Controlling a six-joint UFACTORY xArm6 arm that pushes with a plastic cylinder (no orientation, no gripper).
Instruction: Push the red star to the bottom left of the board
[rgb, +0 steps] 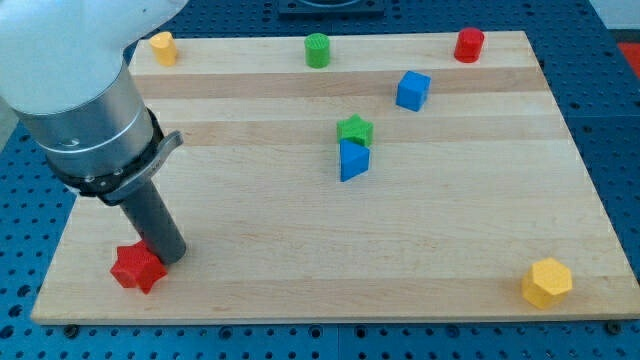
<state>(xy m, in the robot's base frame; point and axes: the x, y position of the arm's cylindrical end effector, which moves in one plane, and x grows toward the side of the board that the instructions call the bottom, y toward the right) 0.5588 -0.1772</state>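
Red star (137, 267) bottom left, my tip (170, 255) touching, wooden board (300, 270)

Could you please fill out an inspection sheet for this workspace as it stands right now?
Surface: wooden board, flat, on a blue perforated table.
Job's things: red star near the board's bottom-left corner.
Clutter: green star touching blue triangular block; blue cube; green cylinder; red cylinder; yellow block top left; yellow hexagonal block bottom right.
Grippers: none; my tip sits against the red star's upper right.
Cables: nothing seen.
Surroundings: dark object beyond the view's top edge.
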